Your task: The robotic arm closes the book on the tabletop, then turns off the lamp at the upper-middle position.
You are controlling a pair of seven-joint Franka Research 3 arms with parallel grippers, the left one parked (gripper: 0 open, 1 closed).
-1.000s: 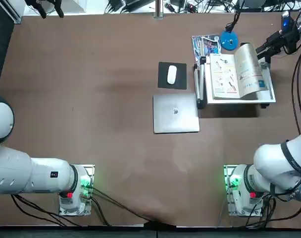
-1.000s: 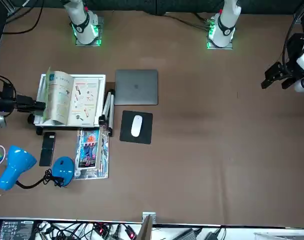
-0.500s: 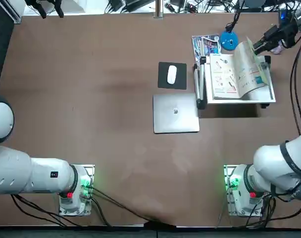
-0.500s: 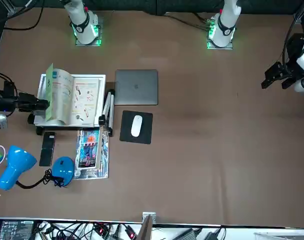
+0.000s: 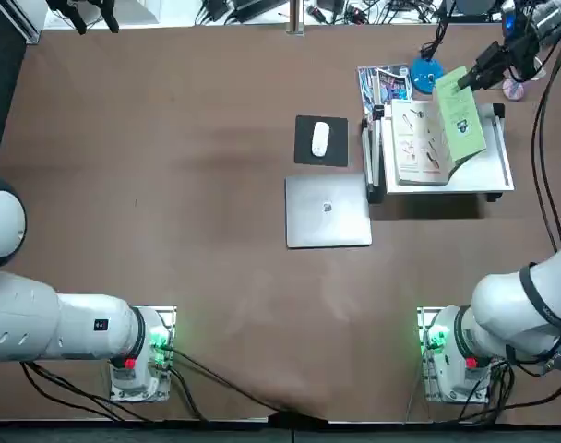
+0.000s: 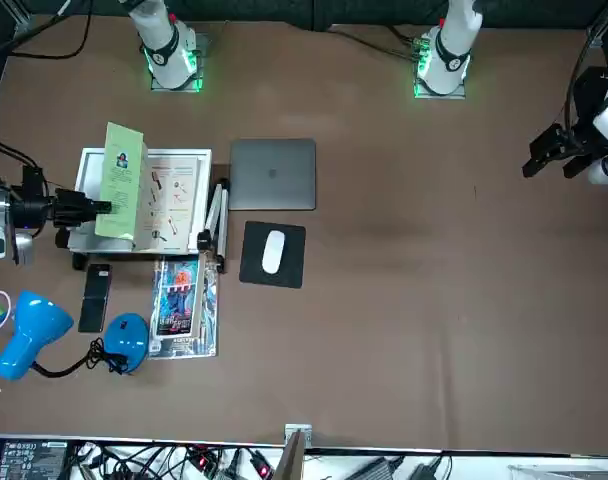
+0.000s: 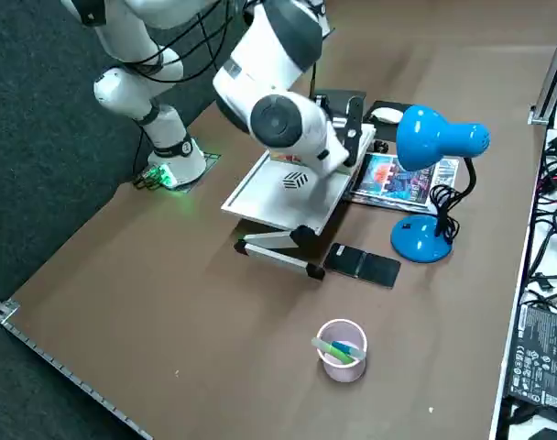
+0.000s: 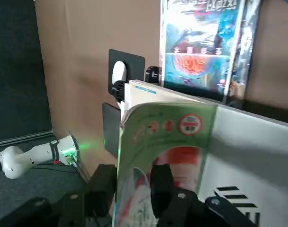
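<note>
No text, brand, number or sign can be read. The book [image 8: 163, 142] shows a red round emblem on its green cover, the magazine [image 8: 203, 47] has a title line along one edge, and the white stand [image 7: 292, 188] bears a dark logo; all are illegible.

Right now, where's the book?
Top view, far right: the book lies half-closed on the white stand, beside the magazine; right gripper at its raised green cover.
</note>
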